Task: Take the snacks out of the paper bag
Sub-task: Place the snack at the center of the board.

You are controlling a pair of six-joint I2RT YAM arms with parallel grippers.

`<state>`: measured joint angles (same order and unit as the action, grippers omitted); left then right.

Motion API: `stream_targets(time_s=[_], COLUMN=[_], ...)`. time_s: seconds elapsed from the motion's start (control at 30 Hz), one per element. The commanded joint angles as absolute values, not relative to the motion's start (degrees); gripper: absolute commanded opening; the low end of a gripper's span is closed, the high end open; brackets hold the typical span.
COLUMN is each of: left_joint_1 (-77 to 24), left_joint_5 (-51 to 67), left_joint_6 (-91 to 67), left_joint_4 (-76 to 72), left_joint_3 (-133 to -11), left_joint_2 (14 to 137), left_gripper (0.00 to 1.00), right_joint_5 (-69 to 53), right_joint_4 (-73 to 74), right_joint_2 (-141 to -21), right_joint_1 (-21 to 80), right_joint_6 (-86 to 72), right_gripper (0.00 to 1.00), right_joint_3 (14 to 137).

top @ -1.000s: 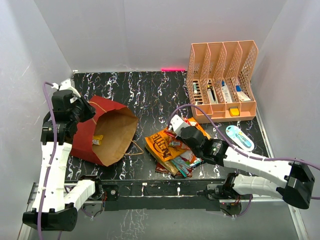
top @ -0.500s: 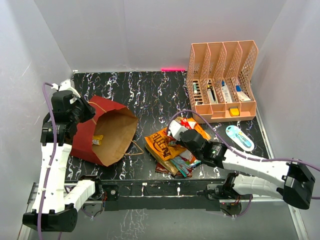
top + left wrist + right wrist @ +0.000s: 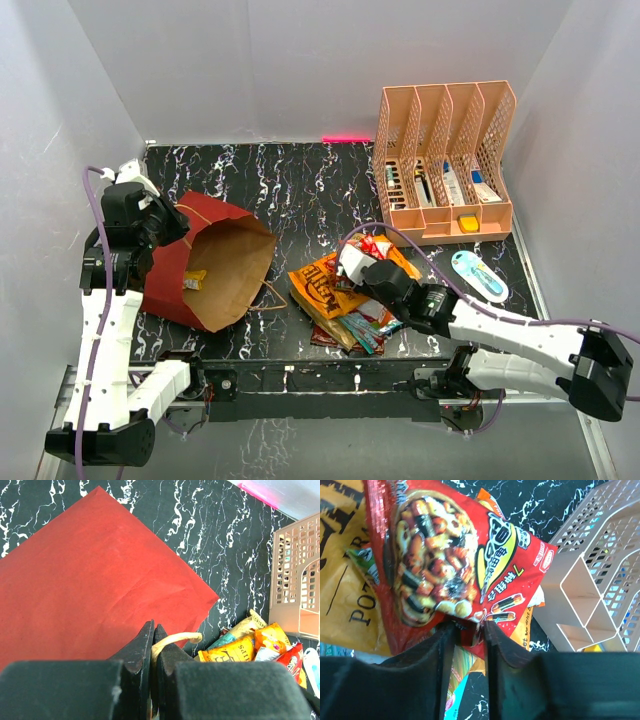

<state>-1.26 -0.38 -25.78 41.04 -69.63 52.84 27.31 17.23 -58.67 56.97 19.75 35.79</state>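
A: Right side, what have you got?
B: Nearest you is a pile of glossy foil snack packets (image 3: 335,300) on the black marble-pattern table (image 3: 300,185), just right of the bag mouth. Your right gripper (image 3: 466,627) is down on it, jaws a little apart. The bottom edge of a red foil packet (image 3: 445,565) printed with crackers sits between them. Can't tell if the pads actually pinch it. An orange-yellow packet (image 3: 340,600) lies under the red one.
A: Left?
B: Your left gripper (image 3: 153,627) is clamped tight on the twisted kraft handle (image 3: 177,638) of the dark red paper bag (image 3: 215,265). The bag lies tilted on its side, left of the pile, brown mouth open toward the snacks. One small yellow packet (image 3: 194,279) is inside, near the lower rim.
A: Further back?
B: Right of the pile and apart from it, a white-and-blue oval packet (image 3: 477,275) lies flat. Behind that, far right, the peach plastic perforated file organiser (image 3: 445,150) stands upright. The items in its slots are too small to identify.
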Motion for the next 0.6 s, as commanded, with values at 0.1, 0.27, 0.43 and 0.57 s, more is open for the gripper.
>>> stream_targets(time_s=[0.1, 0.27, 0.43, 0.57], left_joint_1=[-1.4, -1.4, -1.3, -1.4], left_joint_5=[-1.5, -1.5, -1.9, -2.7], left_joint_6=[-24.8, -24.6, -24.3, -23.1], left_joint_4=[41.5, 41.6, 41.7, 41.7], left_joint_3=[-70.3, -70.8, -71.1, -71.2], left_joint_2=[51.9, 52.1, 52.2, 51.9], left_gripper=[0.00, 0.00, 0.00, 0.00], right_joint_5=[22.6, 19.9, 17.6, 11.3], right_joint_4=[21.3, 22.7, 23.8, 23.1], right_joint_2=[-52.3, -49.8, -49.0, -50.2], right_joint_1=[57.0, 57.0, 57.0, 57.0], right_joint_6=[18.9, 18.7, 18.4, 19.2], right_gripper=[0.51, 0.63, 0.70, 0.71], right_joint_3=[39.7, 41.5, 43.8, 48.5])
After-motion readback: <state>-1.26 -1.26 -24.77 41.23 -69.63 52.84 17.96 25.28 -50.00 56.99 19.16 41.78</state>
